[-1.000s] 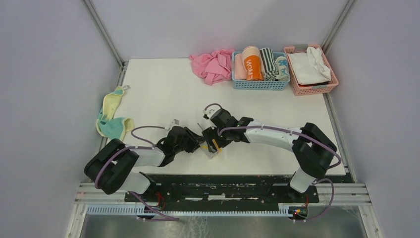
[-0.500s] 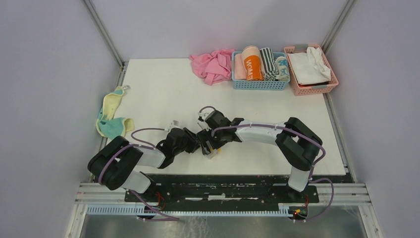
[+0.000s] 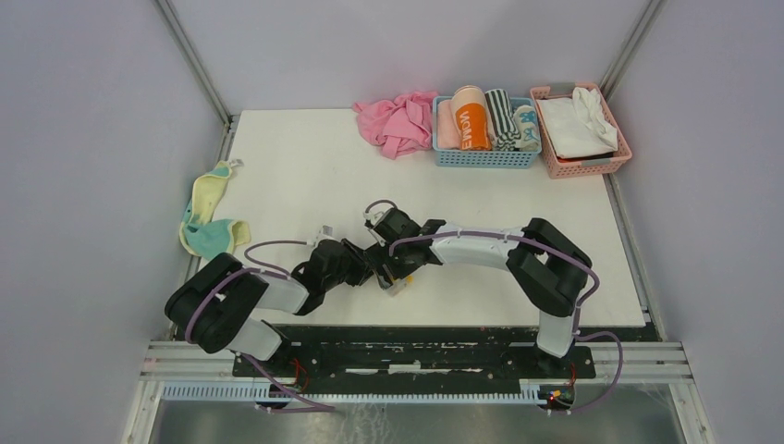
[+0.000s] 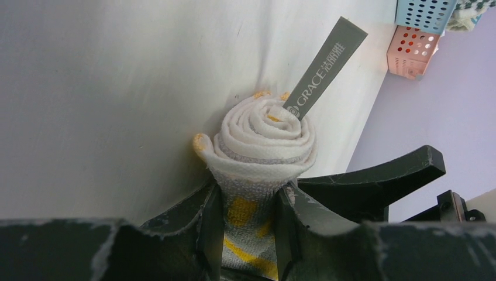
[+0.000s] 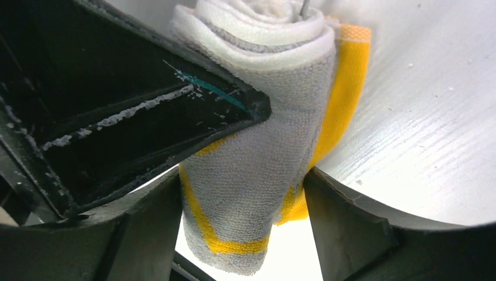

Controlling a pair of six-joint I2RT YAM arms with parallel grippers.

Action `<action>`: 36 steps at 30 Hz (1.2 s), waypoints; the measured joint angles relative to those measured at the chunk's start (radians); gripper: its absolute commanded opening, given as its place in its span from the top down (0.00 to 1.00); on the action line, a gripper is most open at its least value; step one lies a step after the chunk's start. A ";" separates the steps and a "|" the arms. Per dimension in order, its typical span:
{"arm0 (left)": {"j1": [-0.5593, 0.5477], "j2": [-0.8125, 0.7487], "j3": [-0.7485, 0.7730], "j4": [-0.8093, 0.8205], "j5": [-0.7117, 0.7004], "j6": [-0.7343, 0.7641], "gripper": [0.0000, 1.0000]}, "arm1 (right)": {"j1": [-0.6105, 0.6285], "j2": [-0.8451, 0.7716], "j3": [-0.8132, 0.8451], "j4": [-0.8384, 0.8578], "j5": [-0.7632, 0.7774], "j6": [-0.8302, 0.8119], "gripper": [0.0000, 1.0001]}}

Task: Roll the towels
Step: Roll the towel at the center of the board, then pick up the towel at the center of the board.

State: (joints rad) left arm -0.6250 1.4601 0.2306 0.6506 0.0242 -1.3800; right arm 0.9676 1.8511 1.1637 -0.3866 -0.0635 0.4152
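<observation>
We hold the grey towel (image 4: 263,132), rolled tight with yellow marks, near the front edge of the white table (image 3: 305,157). Our left gripper (image 4: 248,219) is clenched round the roll's body, and our right gripper (image 5: 243,187) is still open around it, closing. A grey GRACE tag (image 4: 324,67) sticks out of its spiral end. The pale yellow towel (image 3: 208,217) lies crumpled at the table's left edge, well apart.

Grey-yellow towel (image 3: 399,283) near table's (image 3: 305,166) front edge
</observation>
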 measured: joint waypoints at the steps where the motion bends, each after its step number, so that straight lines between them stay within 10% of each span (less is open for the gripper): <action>1: 0.000 0.002 0.000 0.003 0.000 0.000 0.62 | 0.006 0.008 0.008 -0.002 0.006 -0.003 0.23; 19: 0.026 0.102 -0.016 0.179 0.046 -0.044 0.43 | 0.033 0.032 0.046 -0.053 0.106 -0.035 0.96; 36: 0.398 -0.134 0.493 -0.636 0.017 0.332 0.23 | -0.326 -0.059 0.304 -0.487 0.336 -0.264 1.00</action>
State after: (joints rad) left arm -0.2272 1.3262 0.7238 0.0143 0.0414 -1.0485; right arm 0.6418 1.7924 1.4673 -0.8734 0.2729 0.1516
